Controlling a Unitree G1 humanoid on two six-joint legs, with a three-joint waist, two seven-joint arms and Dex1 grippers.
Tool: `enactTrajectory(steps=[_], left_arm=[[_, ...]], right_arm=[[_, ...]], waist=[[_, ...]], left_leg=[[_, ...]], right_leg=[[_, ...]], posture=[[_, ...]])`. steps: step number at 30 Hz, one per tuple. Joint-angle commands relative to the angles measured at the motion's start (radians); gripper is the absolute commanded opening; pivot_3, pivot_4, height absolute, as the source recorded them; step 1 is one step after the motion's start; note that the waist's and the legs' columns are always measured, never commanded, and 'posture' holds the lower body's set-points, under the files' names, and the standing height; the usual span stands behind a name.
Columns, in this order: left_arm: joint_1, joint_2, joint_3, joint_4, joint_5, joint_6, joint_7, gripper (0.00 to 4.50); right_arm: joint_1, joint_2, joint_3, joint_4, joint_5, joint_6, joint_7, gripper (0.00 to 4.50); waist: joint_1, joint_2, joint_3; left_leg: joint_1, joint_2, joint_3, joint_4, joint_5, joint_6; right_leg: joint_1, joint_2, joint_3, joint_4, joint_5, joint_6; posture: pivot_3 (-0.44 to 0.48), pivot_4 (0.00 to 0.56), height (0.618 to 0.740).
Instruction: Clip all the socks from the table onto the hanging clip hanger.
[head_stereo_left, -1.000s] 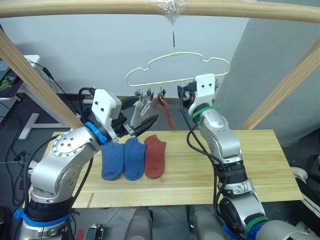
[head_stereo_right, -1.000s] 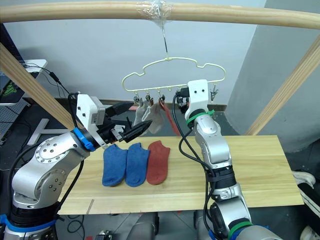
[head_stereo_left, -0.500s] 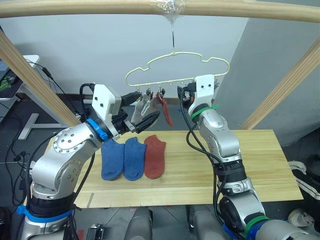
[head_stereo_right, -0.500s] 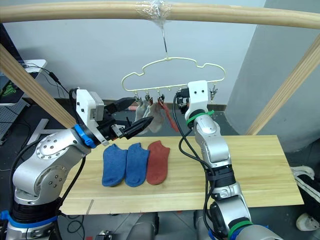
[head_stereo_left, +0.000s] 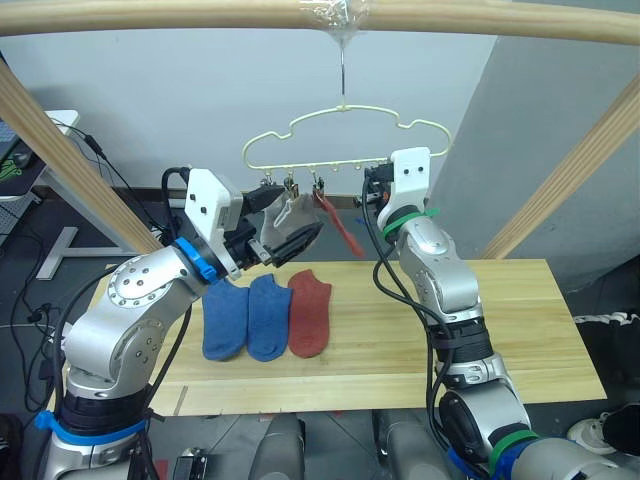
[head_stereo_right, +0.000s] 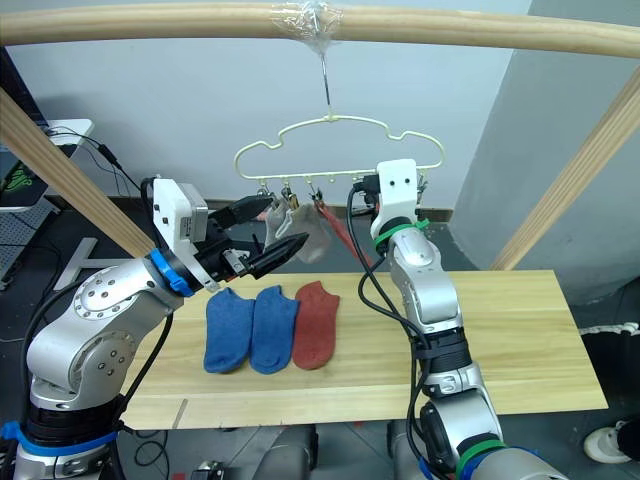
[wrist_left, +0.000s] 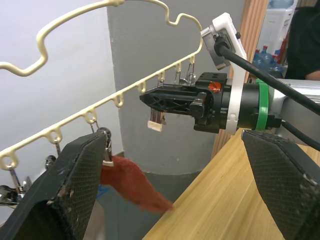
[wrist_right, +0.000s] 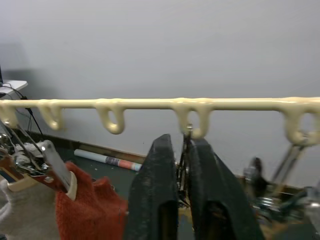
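A: Biggest first?
B: The surface (head_stereo_left: 520, 320), with two blue socks (head_stereo_left: 245, 318) and a red sock (head_stereo_left: 309, 312) flat on it side by side. Above hangs the hanger (head_stereo_left: 340, 140); two grey socks (head_stereo_right: 300, 235) and a red hanging sock (head_stereo_left: 342, 228) are clipped on.
A: The hands?
B: Right hand (wrist_right: 182, 165): fingers nearly together, pinching a metal clip (wrist_right: 186, 145). Left hand (head_stereo_left: 290, 225): fingers wide apart, empty, beside the grey socks.

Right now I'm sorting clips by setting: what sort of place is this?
Probably a robot lab staged as a laundry corner: a clip hanger on a wooden pole frame, socks on a plank table, loose cables on the floor.
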Motion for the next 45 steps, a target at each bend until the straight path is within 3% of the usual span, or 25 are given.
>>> enactTrajectory(steps=[1,8,13,17,26,34,38,41,45], left_arm=[[0.003,-0.004,0.024,-0.034,-0.008,-0.004,0.005,4.50],[0.059,-0.022,-0.024,-0.028,0.026,0.020,0.027,4.50],[0.187,-0.099,-0.149,0.137,0.250,-0.079,0.124,4.50],[0.241,-0.151,-0.218,0.287,0.352,-0.168,0.119,4.50],[0.077,-0.312,-0.291,0.664,0.476,-0.254,0.116,4.50],[-0.025,-0.372,-0.345,0.922,0.591,-0.272,0.113,4.50],[-0.030,-0.376,-0.344,0.961,0.619,-0.279,0.107,4.50],[-0.021,-0.372,-0.350,0.955,0.635,-0.289,0.089,3.92],[0.020,-0.346,-0.428,0.911,0.705,-0.393,0.033,2.74]], right_arm=[[-0.020,-0.003,-0.005,-0.022,0.006,-0.024,-0.001,0.01],[-0.016,-0.024,-0.010,-0.026,0.022,-0.004,0.016,0.01],[-0.001,-0.065,-0.004,-0.038,0.023,0.047,0.048,0.01],[0.003,-0.067,-0.005,-0.062,0.028,0.075,0.046,0.01],[0.023,-0.047,0.008,-0.114,0.023,0.120,0.026,0.01],[0.033,-0.060,0.002,-0.135,0.018,0.141,0.020,0.01],[0.036,-0.065,0.000,-0.145,0.019,0.147,0.016,0.01],[0.039,-0.067,0.001,-0.149,0.021,0.150,0.013,0.00],[0.041,-0.080,-0.001,-0.145,0.022,0.152,0.020,0.00]], waist=[[0.000,0.000,0.000],[0.000,0.000,0.000],[-0.001,0.001,0.000],[-0.003,0.001,0.000],[-0.001,0.001,0.000],[-0.006,0.001,0.000],[-0.007,0.001,0.000],[-0.008,0.002,0.000],[-0.007,0.002,0.000]], left_leg=[[0.000,0.000,0.000,0.000,0.000,0.000],[0.000,0.000,0.000,0.000,0.000,0.000],[0.001,0.000,0.001,0.000,0.000,0.000],[0.001,0.000,0.000,0.000,0.000,0.000],[0.000,0.000,0.000,0.001,0.000,0.000],[0.001,0.000,0.000,0.001,0.000,0.000],[0.002,-0.001,0.000,0.002,0.000,0.000],[0.004,-0.001,-0.001,0.002,0.000,0.001],[0.003,-0.001,0.000,0.002,0.000,0.001]], right_leg=[[0.000,0.000,0.000,0.000,0.000,0.000],[0.000,0.000,0.000,0.000,0.000,0.000],[0.002,0.000,0.001,0.000,0.000,0.001],[0.001,0.000,0.000,0.000,-0.001,0.000],[0.001,0.000,0.000,0.000,0.000,0.002],[0.001,0.000,0.000,0.001,0.001,0.001],[0.005,0.000,0.000,-0.001,0.000,0.005],[0.006,0.000,0.000,0.000,-0.001,0.006],[0.006,0.000,0.000,-0.001,0.000,0.004]], posture=[[0.143,0.244,0.740],[0.139,0.248,0.740],[0.111,0.256,0.740],[0.093,0.257,0.740],[0.068,0.248,0.740],[0.040,0.241,0.740],[0.040,0.241,0.740],[0.030,0.243,0.740],[0.035,0.244,0.740]])
